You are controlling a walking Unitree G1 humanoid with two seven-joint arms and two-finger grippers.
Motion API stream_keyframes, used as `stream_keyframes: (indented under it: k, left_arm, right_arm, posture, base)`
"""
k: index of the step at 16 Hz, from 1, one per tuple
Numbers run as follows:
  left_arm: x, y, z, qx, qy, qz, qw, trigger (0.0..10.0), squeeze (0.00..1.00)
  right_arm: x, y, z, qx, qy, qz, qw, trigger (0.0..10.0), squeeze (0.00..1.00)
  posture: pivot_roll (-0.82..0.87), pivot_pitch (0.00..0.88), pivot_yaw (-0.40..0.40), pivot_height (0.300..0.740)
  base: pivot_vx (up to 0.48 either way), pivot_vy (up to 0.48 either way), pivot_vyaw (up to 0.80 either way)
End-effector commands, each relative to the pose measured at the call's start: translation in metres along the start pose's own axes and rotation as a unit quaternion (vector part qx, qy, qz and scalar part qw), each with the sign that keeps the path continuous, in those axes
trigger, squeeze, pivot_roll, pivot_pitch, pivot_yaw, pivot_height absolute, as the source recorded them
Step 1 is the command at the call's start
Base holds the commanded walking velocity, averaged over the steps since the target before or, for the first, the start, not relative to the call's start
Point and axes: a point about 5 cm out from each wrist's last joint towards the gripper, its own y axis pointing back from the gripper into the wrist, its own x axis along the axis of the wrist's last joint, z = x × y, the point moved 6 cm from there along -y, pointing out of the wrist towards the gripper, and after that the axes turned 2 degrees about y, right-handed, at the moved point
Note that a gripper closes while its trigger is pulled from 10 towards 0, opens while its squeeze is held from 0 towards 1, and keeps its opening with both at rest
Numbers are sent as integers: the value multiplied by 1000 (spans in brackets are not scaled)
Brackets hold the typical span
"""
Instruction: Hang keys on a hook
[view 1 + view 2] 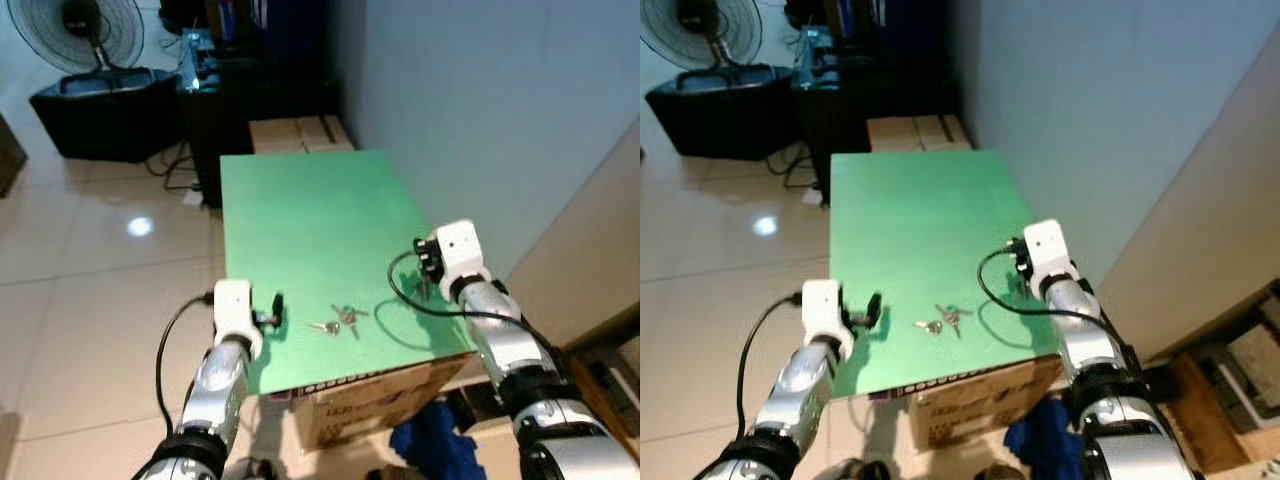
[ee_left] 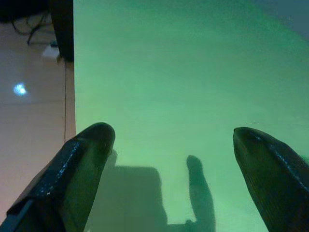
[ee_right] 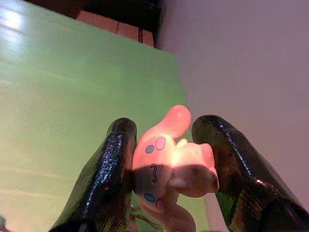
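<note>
The keys (image 1: 340, 321) lie flat on the green worktop (image 1: 310, 210) near its front edge, a small silver bunch spread loosely. They rest between the two sets of fingers, just beside the left ones and a little farther from the right ones, touching neither.

The left gripper (image 1: 272, 312) hovers low over the worktop's front left corner, its fingers (image 2: 79, 164) spread wide apart with bare green surface and their own shadow between them.

The right gripper (image 3: 166, 164) is raised above the worktop's right edge, close to the pale wall (image 1: 500, 110). Its fingers (image 3: 108, 179) are closed on a pink cartoon figure (image 3: 171, 164) with a rounded ear and small blue and pink dots on its face; both fingers press against its sides. I cannot tell whether this figure is a hook.

Beyond the fingers, past the far end of the worktop, sit cardboard boxes (image 1: 300, 133), dark furniture (image 1: 230, 90) and a fan (image 1: 82, 35) on the glossy tiled floor (image 1: 90, 290). A cardboard box (image 1: 375, 400) stands under the worktop's front edge, with blue cloth (image 1: 430, 440) beside it.
</note>
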Motion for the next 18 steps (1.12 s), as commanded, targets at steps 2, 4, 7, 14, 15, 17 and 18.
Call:
stream_keyframes:
  k: [2,4,7,14,15,17,18]
  left_arm:
    - [-9,2,8,-7,7,-6,1000,10000,0]
    - [-9,0,13,-13,6,-5,1000,10000,0]
    - [-4,-4,22,-31,11,-3,999,10000,0]
    - [17,-13,23,-38,6,22,999,10000,0]
    - [23,-16,24,-40,5,30,999,10000,0]
    - [31,-18,25,-41,0,39,998,10000,0]
    - [32,-19,24,-41,-2,41,998,10000,0]
  right_arm:
    - [-9,6,8,0,12,-15,1000,0,0]
    - [-7,6,8,0,12,-13,1000,0,0]
    - [-3,6,7,-10,6,-4,1000,0,0]
    - [-2,13,10,-47,-25,4,999,0,0]
    - [-1,13,10,-47,-22,6,999,0,0]
    - [1,12,13,-53,-22,9,998,0,0]
    - [2,12,13,-55,-22,10,998,0,0]
  posture:
    - [-234,0,-48,740]
    - [-239,0,-38,740]
    - [-261,0,11,740]
    - [-261,0,52,740]
    - [-262,0,56,740]
    - [-259,0,57,740]
    - [-258,0,59,740]
  base:
    - [0,0,0]
    - [0,0,0]
    - [0,0,0]
    - [0,0,0]
    - [0,0,0]
    - [0,0,0]
    - [0,0,0]
